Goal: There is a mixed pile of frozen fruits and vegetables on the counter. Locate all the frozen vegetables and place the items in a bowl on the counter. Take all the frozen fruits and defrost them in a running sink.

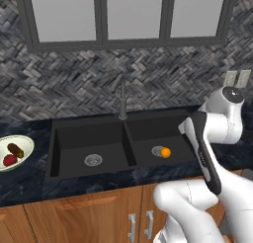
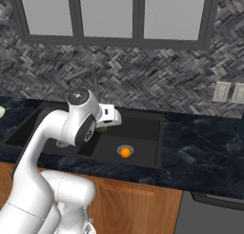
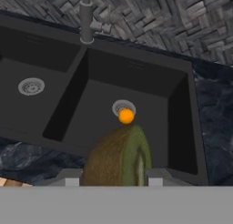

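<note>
We see the dark marbled counter [image 1: 29, 180] with the black double-basin sink [image 1: 94, 138], two basins and two round drains. The faucet [image 3: 86, 18] is cut off at the top in the hand view. The pale bowl [image 1: 23, 144] is partly cut by the left edge; inside lie two vegetables, one red round item [image 1: 9, 160] and one dark oblong item [image 1: 15, 150]. One orange ball [image 3: 126, 116] sits by the right drain. Our gripper [image 3: 113, 180] is closed around one olive-brown lump [image 3: 119, 157], which hides most of its fingers.
</note>
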You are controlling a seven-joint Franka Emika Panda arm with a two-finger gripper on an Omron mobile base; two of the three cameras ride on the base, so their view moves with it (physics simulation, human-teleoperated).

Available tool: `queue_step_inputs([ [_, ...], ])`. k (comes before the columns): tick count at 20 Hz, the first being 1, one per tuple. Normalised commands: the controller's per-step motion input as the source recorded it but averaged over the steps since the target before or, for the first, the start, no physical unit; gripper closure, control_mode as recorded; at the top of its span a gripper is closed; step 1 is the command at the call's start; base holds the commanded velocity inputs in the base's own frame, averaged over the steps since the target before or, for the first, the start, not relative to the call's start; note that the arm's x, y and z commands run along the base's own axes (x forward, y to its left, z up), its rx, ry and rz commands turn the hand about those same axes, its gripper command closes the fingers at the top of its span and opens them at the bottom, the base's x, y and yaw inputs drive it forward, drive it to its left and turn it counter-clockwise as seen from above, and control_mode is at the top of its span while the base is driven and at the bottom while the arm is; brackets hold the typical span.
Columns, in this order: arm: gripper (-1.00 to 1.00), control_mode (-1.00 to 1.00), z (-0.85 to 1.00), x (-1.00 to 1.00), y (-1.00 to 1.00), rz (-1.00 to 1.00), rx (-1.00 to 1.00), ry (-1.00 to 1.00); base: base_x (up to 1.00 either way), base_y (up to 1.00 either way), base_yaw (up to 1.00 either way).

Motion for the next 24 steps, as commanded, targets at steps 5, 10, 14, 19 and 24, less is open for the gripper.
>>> queue_step_inputs([
  [5, 1.0, -1.0, 0.0, 0.26, 0.0, 0.0, 0.0, 0.1, 0.0, 0.0, 0.0],
  [10, 1.0, -1.0, -0.01, 0.12, 0.0, 0.0, 0.02, 0.04, 0.0, 0.0, 0.0],
  [14, 1.0, -1.0, -0.1, 0.04, 0.0, 0.0, 0.05, -0.02, 0.0, 0.0, 0.0],
  [19, 1.0, -1.0, -0.12, 0.1, 0.0, 0.0, 0.04, -0.03, 0.0, 0.0, 0.0],
  [24, 1.0, -1.0, -0.18, 0.16, 0.0, 0.0, 0.02, -0.02, 0.0, 0.0, 0.0],
])
